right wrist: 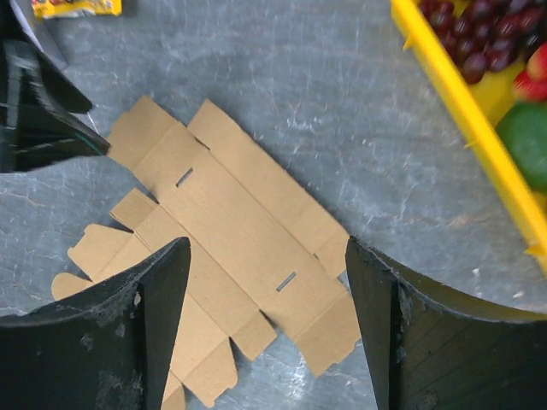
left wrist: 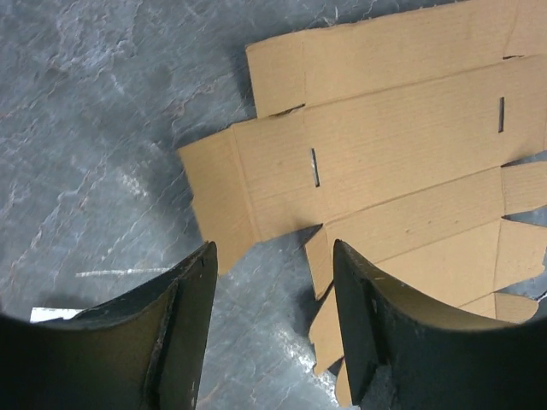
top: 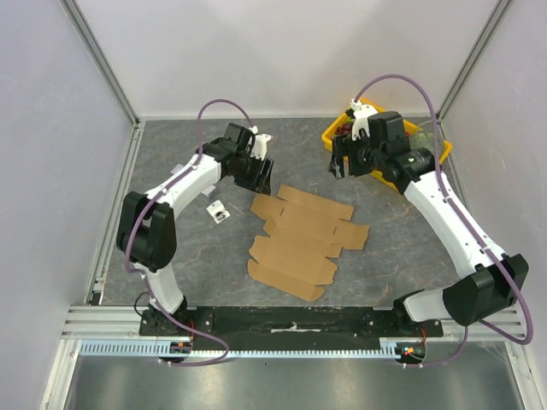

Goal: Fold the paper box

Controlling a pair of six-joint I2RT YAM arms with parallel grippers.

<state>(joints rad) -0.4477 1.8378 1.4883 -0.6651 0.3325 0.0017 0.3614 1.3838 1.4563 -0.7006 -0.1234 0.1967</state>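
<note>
We see the flat paper box lying mid-table, untouched. The left gripper hangs over its far-left corner, 2 fingers apart and empty. The right gripper hovers beyond its far edge, fingers wide apart.

The room is bright, with soft light coming from above. The table shines in pale streaks. A thin dark shadow sits under the paper box edge. Up close, the black fingers look a little fuzzy. The top view is sharp from near to far.
</note>
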